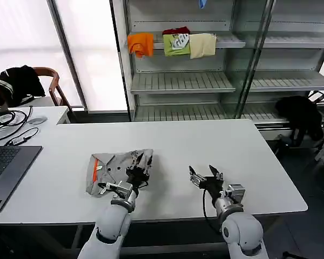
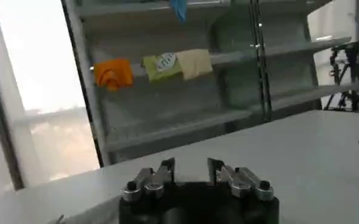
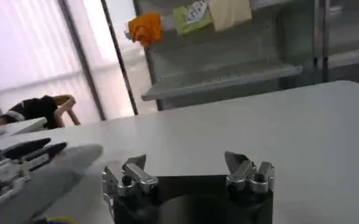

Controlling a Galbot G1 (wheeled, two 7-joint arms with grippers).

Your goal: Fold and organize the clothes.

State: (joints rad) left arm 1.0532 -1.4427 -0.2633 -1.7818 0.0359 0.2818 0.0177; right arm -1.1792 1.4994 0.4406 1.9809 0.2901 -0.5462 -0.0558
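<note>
The light grey shirt (image 1: 110,170) lies folded into a compact bundle on the white table (image 1: 205,140), its orange collar strip (image 1: 94,171) at the left end. My left gripper (image 1: 140,164) sits low over the bundle's right edge. In the left wrist view that left gripper (image 2: 191,167) is open, with bare table between its fingers. My right gripper (image 1: 205,174) hovers just above the table to the right of the shirt, apart from it. Its fingers (image 3: 133,164) are spread wide, so it is open and holds nothing. Part of the shirt (image 3: 57,176) appears beside it.
A laptop (image 1: 5,167) and cables lie at the table's left end. Behind it stands a chair with a black garment (image 1: 19,83). The shelf unit (image 1: 183,81) holds orange (image 1: 140,43), green and cream folded garments. Another black garment (image 1: 299,116) hangs at the right.
</note>
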